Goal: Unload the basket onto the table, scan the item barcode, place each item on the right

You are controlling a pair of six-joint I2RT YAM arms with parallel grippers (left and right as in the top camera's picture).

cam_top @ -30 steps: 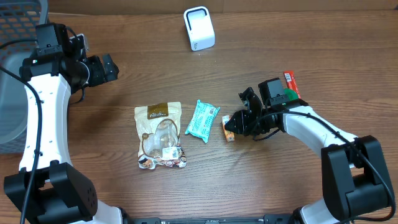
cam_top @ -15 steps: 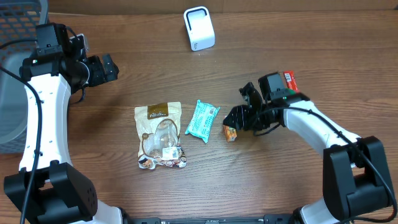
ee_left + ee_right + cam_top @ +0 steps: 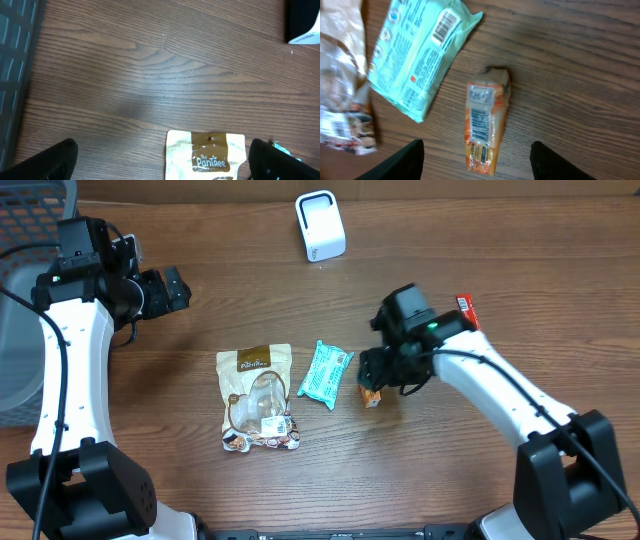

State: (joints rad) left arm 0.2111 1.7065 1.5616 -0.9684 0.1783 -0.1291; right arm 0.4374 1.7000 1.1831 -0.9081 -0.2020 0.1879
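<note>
We see the right gripper (image 3: 477, 162) spread over the orange packet (image 3: 487, 120), the mint pack (image 3: 415, 60) at its ten o'clock; the left gripper (image 3: 162, 160) is spread too.

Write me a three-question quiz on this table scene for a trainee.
1. True or false: the orange packet lies with its barcode facing up.
2. On which of the robot's own sides of the orange packet does the teal packet lie? A: left. B: right. C: on top of it.
3. Fill in: the right gripper hovers over the orange packet with its jaws ____.

Key: 1 true; 2 A; 3 open.
</note>
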